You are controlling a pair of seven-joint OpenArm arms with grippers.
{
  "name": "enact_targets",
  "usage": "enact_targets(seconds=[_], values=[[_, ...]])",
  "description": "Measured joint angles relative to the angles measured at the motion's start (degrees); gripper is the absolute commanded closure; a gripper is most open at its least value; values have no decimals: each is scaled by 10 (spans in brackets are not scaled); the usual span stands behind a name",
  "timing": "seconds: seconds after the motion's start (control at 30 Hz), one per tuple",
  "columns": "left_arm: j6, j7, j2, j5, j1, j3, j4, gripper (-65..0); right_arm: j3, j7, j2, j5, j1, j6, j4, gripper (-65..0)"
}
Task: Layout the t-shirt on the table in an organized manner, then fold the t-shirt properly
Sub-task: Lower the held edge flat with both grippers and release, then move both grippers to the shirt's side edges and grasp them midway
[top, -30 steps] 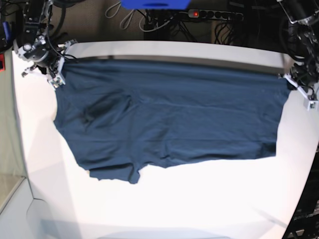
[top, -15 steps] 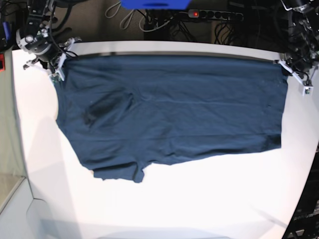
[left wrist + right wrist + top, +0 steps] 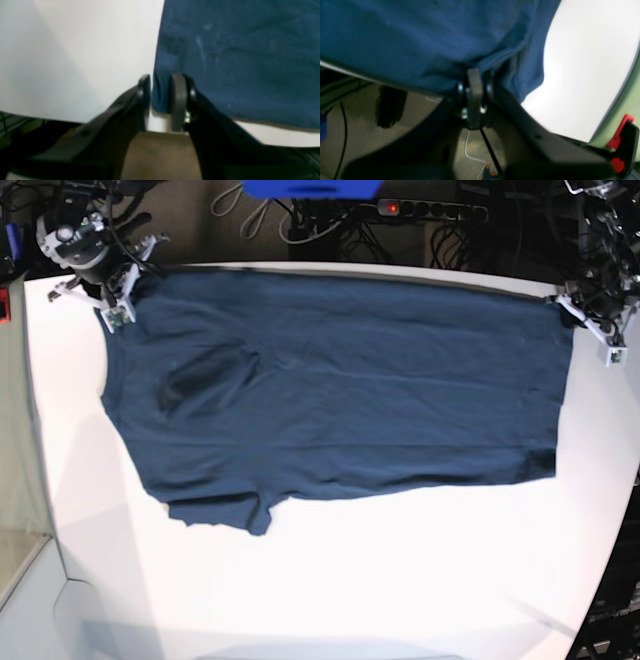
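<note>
The dark navy t-shirt (image 3: 340, 390) lies spread across the far half of the white table (image 3: 400, 580), stretched between my two grippers. My left gripper (image 3: 572, 312) is at the far right corner, part open around the shirt's corner; in the left wrist view its fingers (image 3: 178, 97) stand apart on either side of the cloth's edge (image 3: 160, 95). My right gripper (image 3: 118, 292) is at the far left corner, shut on the opposite corner; in the right wrist view the cloth (image 3: 432, 37) bunches at the closed fingers (image 3: 474, 82). A sleeve (image 3: 225, 515) hangs out at the near left.
A power strip (image 3: 430, 208) and cables lie beyond the table's far edge, next to a blue object (image 3: 310, 188). The shirt's far hem runs along the table's back edge. A red clamp (image 3: 620, 135) shows at the edge of the right wrist view.
Both grippers have pulled the shirt towards the table's far edge. The cloth has slid back with them and lies flatter, and the near hem has moved away from the front.
</note>
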Motion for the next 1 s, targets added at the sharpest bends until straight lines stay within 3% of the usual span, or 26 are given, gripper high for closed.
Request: enact_targets(seconds=[0.2, 0.23, 0.33, 0.47, 0.53, 1.0], values=[[-2, 0, 0, -2, 1, 0, 1, -144, 0, 2, 2, 0, 3, 0, 0, -221], [-15, 0, 0, -1, 1, -1, 1, -147, 0, 1, 2, 0, 3, 0, 0, -235], [-77, 0, 0, 6, 1, -2, 1, -239, 0, 0, 3, 0, 2, 0, 2, -263], [-87, 11, 7, 2, 0, -36, 0, -408, 44, 0, 1, -1, 2, 0, 2, -282], [-88, 19, 6, 10, 1, -59, -1, -445, 62, 0, 3, -3, 3, 0, 2, -289], [-88, 18, 4, 10, -42, -124, -1, -450, 102, -3, 11, 2, 41, 0, 7, -326]])
